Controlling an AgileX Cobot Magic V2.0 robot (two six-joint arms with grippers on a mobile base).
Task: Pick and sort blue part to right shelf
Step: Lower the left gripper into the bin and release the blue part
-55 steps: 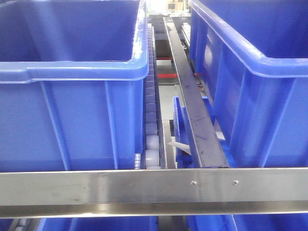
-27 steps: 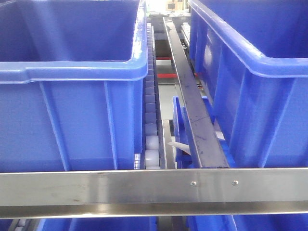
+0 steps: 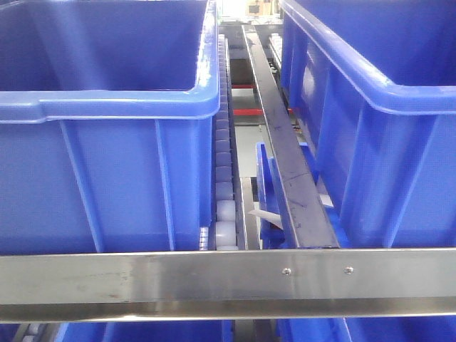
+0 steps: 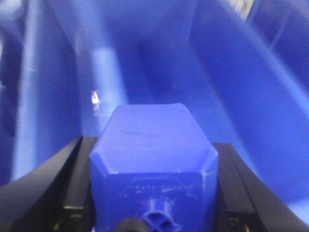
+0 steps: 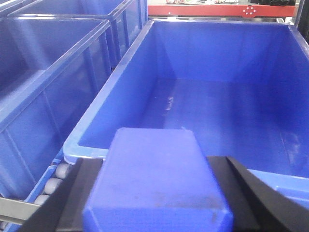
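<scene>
the right gripper is clamped on a blue part, just short of the near rim of the blue bin on the right shelf; the bin's hollow lies straight ahead, lengthwise. the left gripper likewise clamps a second blue part.

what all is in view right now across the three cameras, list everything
large open-top bins: 2 in the front view, blue, side by side behind the rail; the right wrist view shows one empty
lower bins: count unclear, blue, below the rail
front rail: 1, steel, two screws, across the shelf front
roller track: 1, white, between the two bins
divider bar: 1, dark metal, running back beside the right-hand bin
red beam: 1, red, behind the empty bin
blue part: 2, blue, one in each gripper
left gripper: 1, black fingers, shut on a blue part
right gripper: 1, black fingers, shut on a blue part
</scene>
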